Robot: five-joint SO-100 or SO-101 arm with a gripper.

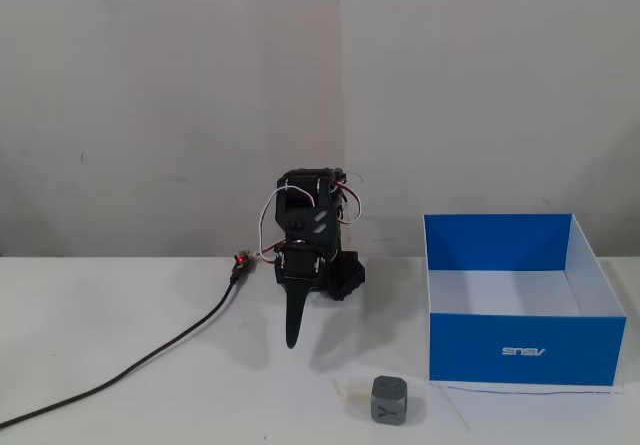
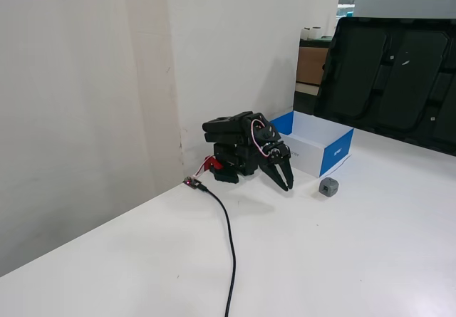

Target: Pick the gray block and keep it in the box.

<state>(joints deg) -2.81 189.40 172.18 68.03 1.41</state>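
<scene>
The gray block (image 1: 391, 400) is a small dark-gray cube with a "Y" on its face. It sits on the white table just left of the box's front corner, and it also shows in the other fixed view (image 2: 328, 186). The box (image 1: 525, 350) has bright blue walls and a white inside, stands at the right, and looks empty; it shows in the other fixed view (image 2: 335, 153) too. My gripper (image 1: 292, 341) hangs from the folded black arm, pointing down at the table, left of and behind the block. Its jaws look shut and empty, as also seen in the other fixed view (image 2: 288, 186).
A black cable (image 1: 150, 360) runs from the arm's base to the lower left of the table. A thin dark line (image 1: 530, 390) lies along the box's front. A wall stands close behind the arm. A large black panel (image 2: 399, 68) leans beyond the table.
</scene>
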